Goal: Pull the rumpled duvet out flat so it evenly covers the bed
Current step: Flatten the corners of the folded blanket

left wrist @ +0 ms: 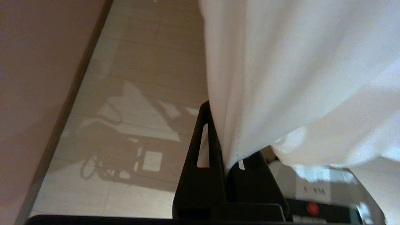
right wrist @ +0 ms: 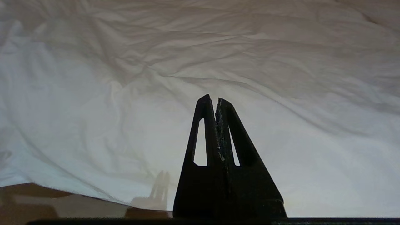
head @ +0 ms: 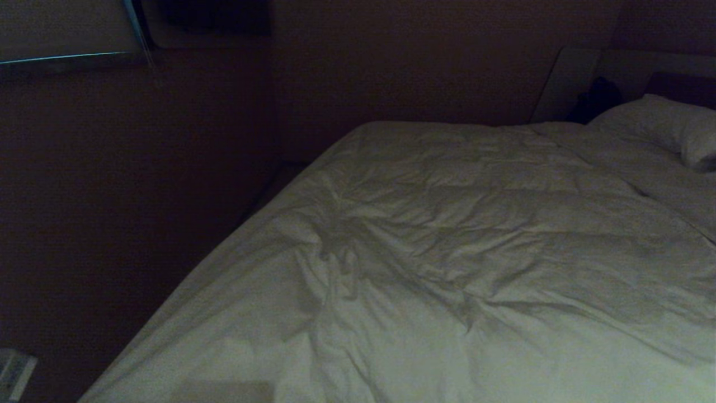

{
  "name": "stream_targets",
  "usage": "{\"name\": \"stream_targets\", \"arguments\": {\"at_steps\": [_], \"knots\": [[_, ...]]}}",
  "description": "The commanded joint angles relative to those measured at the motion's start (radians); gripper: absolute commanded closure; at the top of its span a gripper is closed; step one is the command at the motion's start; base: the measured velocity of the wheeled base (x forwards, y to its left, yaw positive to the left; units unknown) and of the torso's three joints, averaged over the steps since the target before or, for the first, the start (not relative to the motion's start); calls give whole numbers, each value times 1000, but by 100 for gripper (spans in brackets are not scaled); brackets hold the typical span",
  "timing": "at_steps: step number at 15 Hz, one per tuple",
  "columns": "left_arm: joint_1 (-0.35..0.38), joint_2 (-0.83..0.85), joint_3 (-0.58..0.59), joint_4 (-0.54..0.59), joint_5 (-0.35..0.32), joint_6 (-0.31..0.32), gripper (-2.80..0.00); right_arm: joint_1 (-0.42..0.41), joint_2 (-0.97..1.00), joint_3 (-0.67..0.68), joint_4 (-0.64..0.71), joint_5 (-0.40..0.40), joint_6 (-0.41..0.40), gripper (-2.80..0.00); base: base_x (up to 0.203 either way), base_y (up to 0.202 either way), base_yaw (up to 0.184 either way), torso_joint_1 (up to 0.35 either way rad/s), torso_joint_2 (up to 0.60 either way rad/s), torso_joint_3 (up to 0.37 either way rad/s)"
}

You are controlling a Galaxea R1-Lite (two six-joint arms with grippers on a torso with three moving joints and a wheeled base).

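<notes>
Two end effectors here: left end effector (left wrist: 225, 162) pinches the duvet (head: 447, 252) edge (fabric hangs over the floor (left wrist: 140, 78)), right end effector (right wrist: 216, 100) closed, empty; pillow (head: 660, 126) at 2 o'clock.

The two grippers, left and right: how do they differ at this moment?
The left gripper is shut on a fold of the duvet, while the right gripper is shut on nothing. The cloth hangs over the left gripper, with the floor beyond it; the right gripper points across the duvet, which lies spread on the bed. Both have dark, slotted fingers, pressed together.
</notes>
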Motion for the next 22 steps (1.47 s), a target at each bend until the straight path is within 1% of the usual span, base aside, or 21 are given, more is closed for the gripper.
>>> {"name": "stream_targets", "arguments": {"at_steps": [1,3,6,9,12,15,16,17,19,22], "knots": [[0,-189,-77,197,-2,-4,0,1,1,0,0,0,-1,0,0,0,0,0,0,0],[0,-212,-79,228,0,-4,0,0,1,0,0,0,-1,0,0,0,0,0,0,0],[0,-219,-59,240,2,3,0,0,1,0,0,0,-1,0,0,0,0,0,0,0],[0,-202,-66,232,-3,12,0,0,0,0,0,0,-1,0,0,0,0,0,0,0],[-1,-129,-120,200,-3,44,0,1,0,0,0,0,-1,0,0,0,0,0,0,0],[0,-96,-142,159,32,47,0,1,1,0,0,0,-1,0,0,0,0,0,0,0],[0,-75,-149,149,60,46,0,0,1,0,0,0,-1,0,0,0,0,0,0,0],[1,-60,-156,134,73,45,0,0,1,0,0,0,-1,0,0,0,0,0,0,0],[29,-8,-187,99,113,45,0,0,1,0,0,0,-1,0,0,0,0,0,0,0],[103,54,-232,56,126,50,0,2,1,0,0,0,-1,0,0,0,0,0,0,0]]}}
